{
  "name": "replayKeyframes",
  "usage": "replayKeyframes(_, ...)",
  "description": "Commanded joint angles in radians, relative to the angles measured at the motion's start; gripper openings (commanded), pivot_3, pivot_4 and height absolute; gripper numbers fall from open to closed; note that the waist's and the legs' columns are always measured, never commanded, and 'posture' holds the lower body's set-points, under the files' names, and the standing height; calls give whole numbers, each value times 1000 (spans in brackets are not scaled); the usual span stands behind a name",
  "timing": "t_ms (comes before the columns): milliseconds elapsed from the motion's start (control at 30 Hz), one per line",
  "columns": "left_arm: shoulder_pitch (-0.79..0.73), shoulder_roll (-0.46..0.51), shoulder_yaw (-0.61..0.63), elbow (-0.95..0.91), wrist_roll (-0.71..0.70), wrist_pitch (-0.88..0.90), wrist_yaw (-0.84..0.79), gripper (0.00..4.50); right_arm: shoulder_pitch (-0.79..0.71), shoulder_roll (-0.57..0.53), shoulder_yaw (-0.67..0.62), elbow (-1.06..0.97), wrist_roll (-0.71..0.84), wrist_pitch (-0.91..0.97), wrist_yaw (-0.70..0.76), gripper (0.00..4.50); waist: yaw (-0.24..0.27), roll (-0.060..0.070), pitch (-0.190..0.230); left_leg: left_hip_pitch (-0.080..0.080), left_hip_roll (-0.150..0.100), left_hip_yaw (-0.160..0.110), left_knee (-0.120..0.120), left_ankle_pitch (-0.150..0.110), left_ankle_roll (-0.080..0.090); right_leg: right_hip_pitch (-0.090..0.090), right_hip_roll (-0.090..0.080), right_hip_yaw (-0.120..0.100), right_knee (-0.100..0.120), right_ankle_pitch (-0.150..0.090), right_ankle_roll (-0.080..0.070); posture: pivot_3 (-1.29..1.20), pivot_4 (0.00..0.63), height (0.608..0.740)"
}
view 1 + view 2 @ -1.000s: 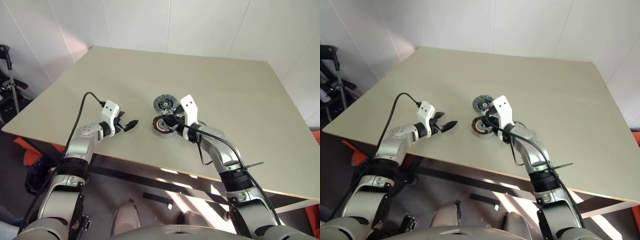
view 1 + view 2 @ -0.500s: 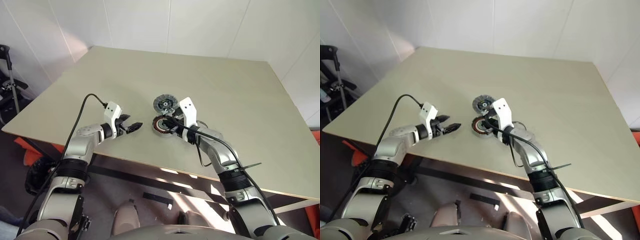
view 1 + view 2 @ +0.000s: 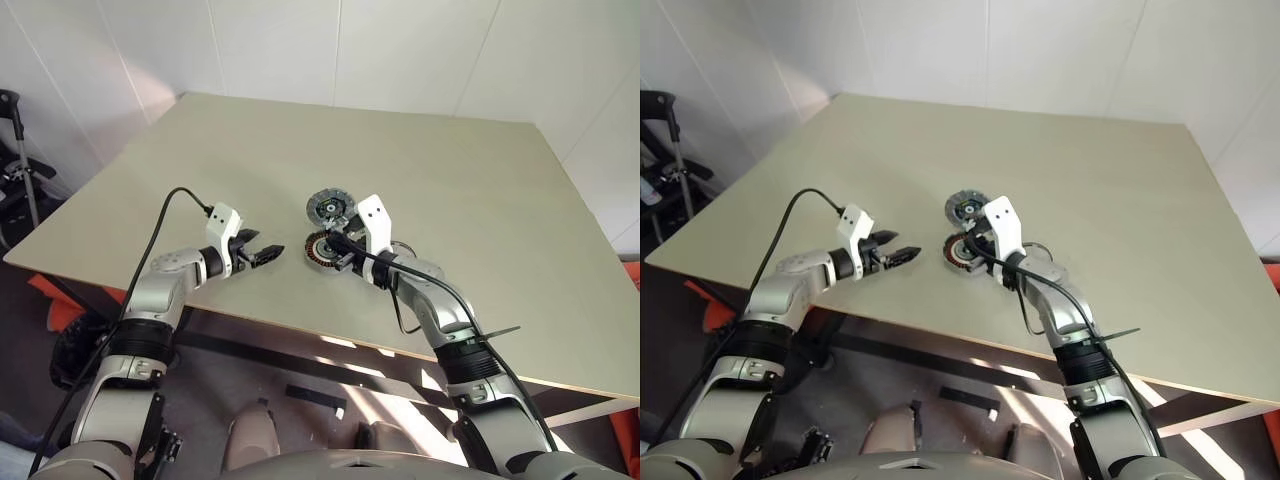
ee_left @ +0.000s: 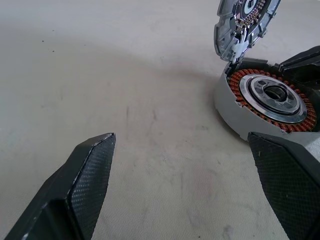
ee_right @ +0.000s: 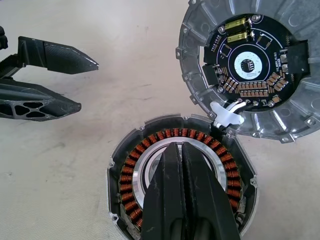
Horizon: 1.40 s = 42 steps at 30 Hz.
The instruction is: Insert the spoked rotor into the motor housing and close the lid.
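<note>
No lettering can be read on anything here.

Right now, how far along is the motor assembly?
Done: the rotor is in the housing. The motor housing shows bare copper windings, with the rotor in it. In hand: the right gripper is shut, empty, over the housing's centre; the left gripper stands open beside it. Left: close the lid, which lies open next to the housing.
</note>
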Motion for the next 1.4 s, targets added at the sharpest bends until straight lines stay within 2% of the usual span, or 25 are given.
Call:
replayKeyframes(33,-9,10,15,-36,-6,-7,3,4500,-20,3,-2,-6,-4,-27,-4,40,0,0,0,0,0,0,0,0,0,0,0,0,0,0,0,0,0,740)
replayKeyframes(1400,-25,21,14,-4,17,-44,35,4500,-16,45,7,37,-7,-44,-45,40,-1,0,0,0,0,0,0,0,0,0,0,0,1,0,0,0,0,740)
